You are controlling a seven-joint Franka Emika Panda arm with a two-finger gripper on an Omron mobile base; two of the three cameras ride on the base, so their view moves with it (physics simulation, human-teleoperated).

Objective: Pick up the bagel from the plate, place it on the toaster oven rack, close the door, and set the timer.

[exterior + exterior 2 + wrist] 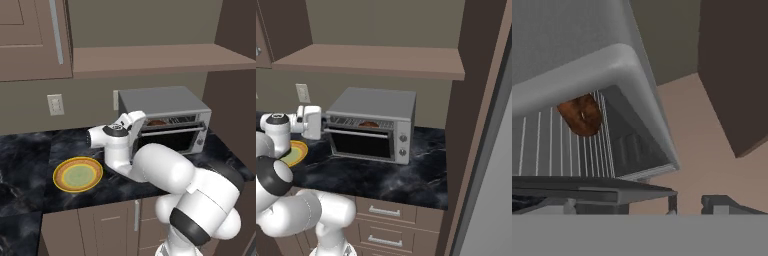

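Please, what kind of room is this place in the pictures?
It looks like a home kitchen, computer-rendered. A grey toaster oven stands on a dark marble-look counter, with brown cabinets and drawers below, a wall shelf above, and a yellow-rimmed plate beside the oven.

Black marbled counter [30,150]: toaster oven [165,107] stands on it; plate [78,174] lies left of the oven, apart.
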